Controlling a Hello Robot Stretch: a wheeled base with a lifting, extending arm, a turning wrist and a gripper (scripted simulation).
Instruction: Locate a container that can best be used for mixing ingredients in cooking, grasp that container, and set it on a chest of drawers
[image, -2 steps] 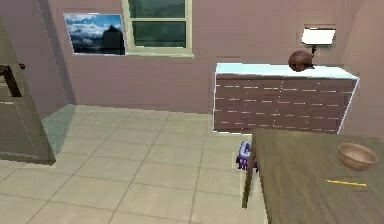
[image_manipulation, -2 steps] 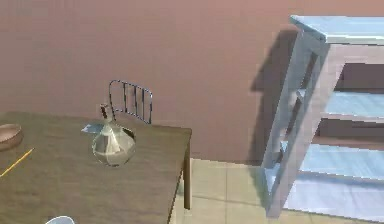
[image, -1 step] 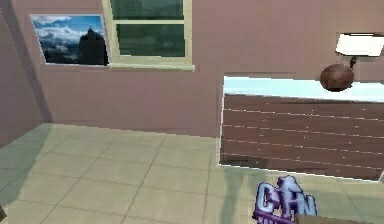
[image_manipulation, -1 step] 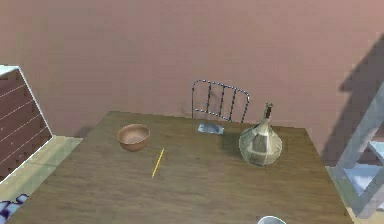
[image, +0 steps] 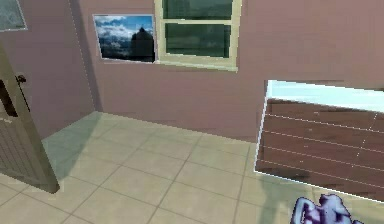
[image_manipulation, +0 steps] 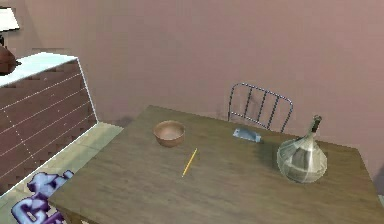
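Observation:
A small brown bowl stands on a wooden table in the arm side view, left of the table's middle. A brown chest of drawers with a pale top stands against the pink wall at the forward view's right. The same chest of drawers appears at the arm side view's left, with a dark round object on its top.
On the table lie a yellow pencil, a small blue-grey object and a greenish flask-shaped bottle. A metal chair stands behind the table. A purple-white object lies on the floor. An ajar wooden door, a window and a wall picture are ahead.

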